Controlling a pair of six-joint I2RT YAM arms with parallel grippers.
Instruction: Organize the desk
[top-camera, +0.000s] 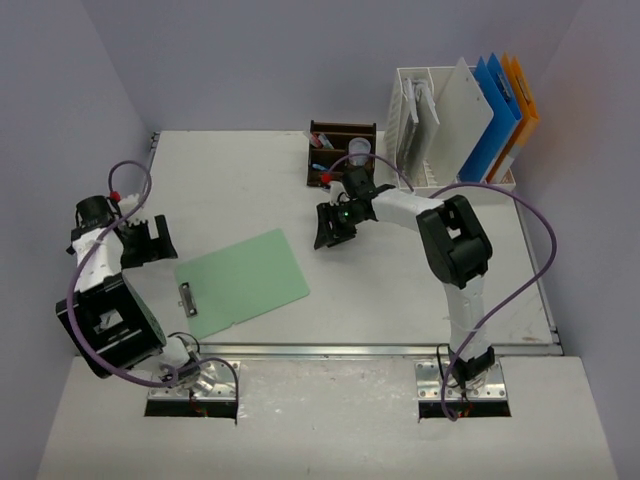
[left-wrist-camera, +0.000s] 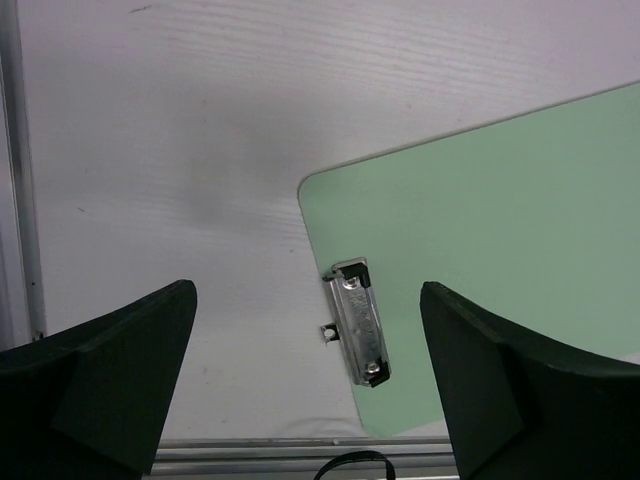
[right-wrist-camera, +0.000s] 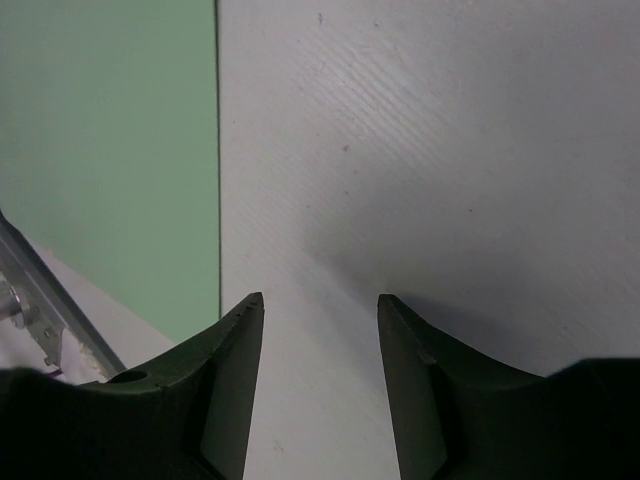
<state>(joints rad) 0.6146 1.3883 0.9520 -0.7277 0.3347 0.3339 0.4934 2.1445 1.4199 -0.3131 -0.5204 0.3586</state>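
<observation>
Worktop (top-camera: 230, 180) lay flat under both arms, carrying everything; your left hand (top-camera: 150, 243) hung wide open and empty just left of the metal clip (left-wrist-camera: 358, 320) on the green clipboard (top-camera: 245, 280). Your right hand (top-camera: 335, 230) was half-spread, gripping nothing, over bare surface between that board's far corner and the pen organizer (top-camera: 340, 150). The board looked like the next pickup. It lay flush, so you'd have done best to pinch it at the raised clip end, jaws square to the edge, before tilting it toward the file rack (top-camera: 402, 100) — count: one clipboard, one clip, one organizer, one rack, two hands.
</observation>
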